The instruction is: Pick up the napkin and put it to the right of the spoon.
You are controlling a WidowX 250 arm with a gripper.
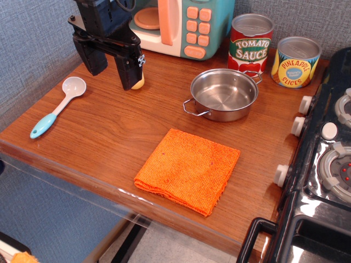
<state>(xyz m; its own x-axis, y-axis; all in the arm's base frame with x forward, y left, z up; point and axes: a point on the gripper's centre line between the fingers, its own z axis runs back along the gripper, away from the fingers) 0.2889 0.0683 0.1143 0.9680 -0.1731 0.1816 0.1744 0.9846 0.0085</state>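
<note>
The orange napkin (188,169) lies flat near the front edge of the wooden table (109,131), right of centre. The spoon (58,106), white bowl and light blue handle, lies at the left edge, bowl toward the back. My black gripper (111,69) hangs open and empty above the back left of the table, to the right of the spoon's bowl and far from the napkin. Its two fingers (129,68) point down.
A steel pot (224,94) stands behind the napkin. A tomato sauce can (250,44) and a pineapple can (295,61) stand at the back right. A toy microwave (178,24) is at the back. A toy stove (323,164) borders the right side. A small yellowish object (138,83) sits behind my right finger.
</note>
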